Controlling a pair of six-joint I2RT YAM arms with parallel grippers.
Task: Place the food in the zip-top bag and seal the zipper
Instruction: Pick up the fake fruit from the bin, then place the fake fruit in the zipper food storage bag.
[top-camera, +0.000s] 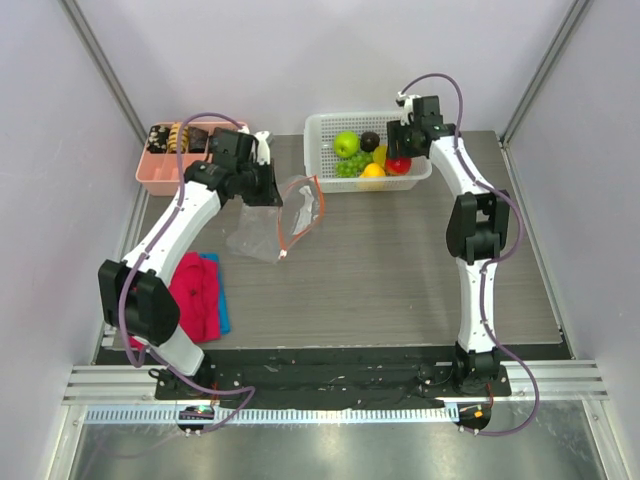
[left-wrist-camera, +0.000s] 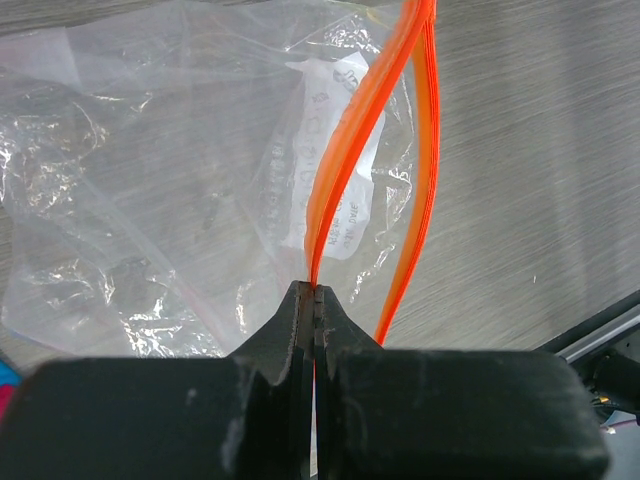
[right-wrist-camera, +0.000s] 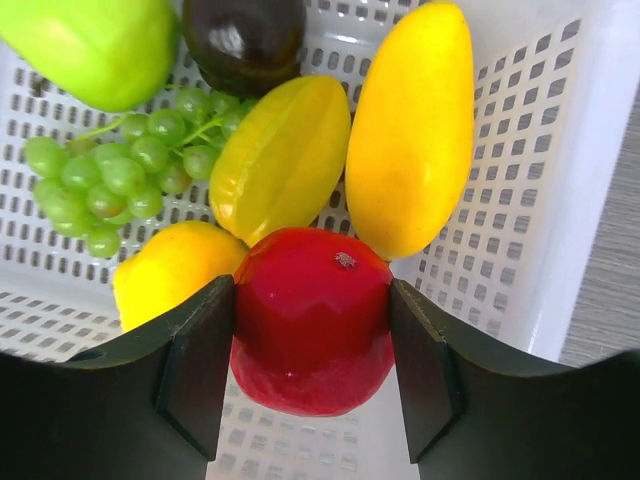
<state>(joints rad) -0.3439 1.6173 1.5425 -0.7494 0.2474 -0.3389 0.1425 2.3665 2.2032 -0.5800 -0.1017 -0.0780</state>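
Note:
The clear zip-top bag (top-camera: 258, 232) lies left of centre, its mouth held up. My left gripper (top-camera: 274, 190) is shut on one side of the orange-red zipper (top-camera: 300, 214); in the left wrist view the strip (left-wrist-camera: 350, 140) runs from my closed fingertips (left-wrist-camera: 316, 290) over the crinkly bag (left-wrist-camera: 150, 200). My right gripper (top-camera: 401, 158) is down in the white basket (top-camera: 318, 150), with its fingers (right-wrist-camera: 200, 360) against both sides of the red apple (right-wrist-camera: 312, 320). Beside it lie a green apple (right-wrist-camera: 100, 45), dark plum (right-wrist-camera: 245, 40), green grapes (right-wrist-camera: 110, 170) and yellow fruits (right-wrist-camera: 410, 130).
A pink tray (top-camera: 160, 172) with brown and black snack pieces stands at the back left, behind my left arm. A red-pink cloth (top-camera: 197, 295) on a blue one lies at the near left. Grey walls close in both sides.

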